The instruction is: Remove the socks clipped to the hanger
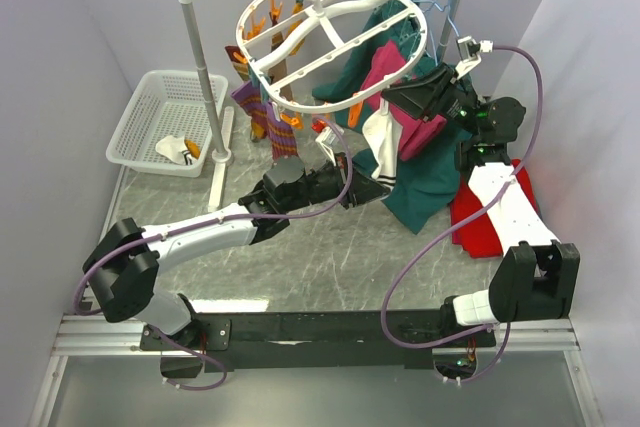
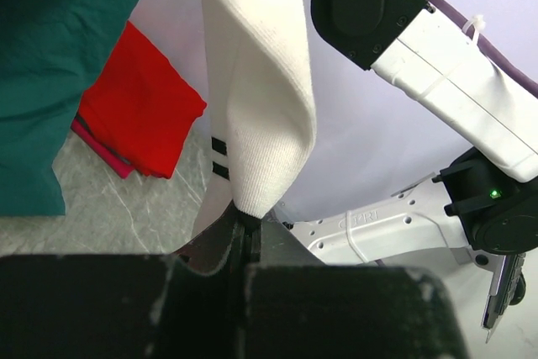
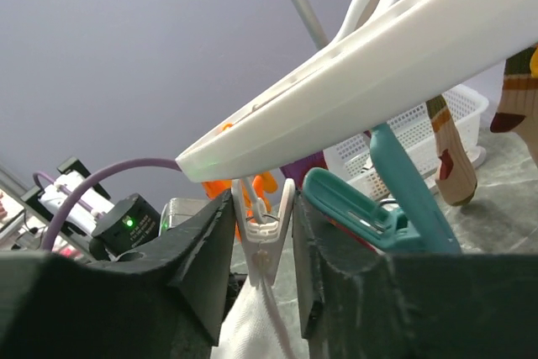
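Note:
The white oval hanger (image 1: 330,32) hangs from the rack pole, with orange and teal clips round its rim (image 3: 378,65). Striped maroon and purple socks (image 1: 262,112) hang at its left side. A white sock (image 1: 380,147) with black stripes hangs from a white clip (image 3: 265,237) at the near rim. My left gripper (image 2: 246,229) is shut on the lower tip of this white sock (image 2: 261,81). My right gripper (image 3: 263,241) has its fingers closing on both wings of the white clip, just under the rim. In the top view it (image 1: 400,97) is at the hanger's right side.
A white basket (image 1: 150,122) at the left holds a sock (image 1: 180,147). Dark green (image 1: 420,187) and magenta (image 1: 415,132) garments hang behind the white sock. A red cloth (image 1: 480,212) lies on the table at the right. A teal clip (image 3: 378,208) touches my right finger.

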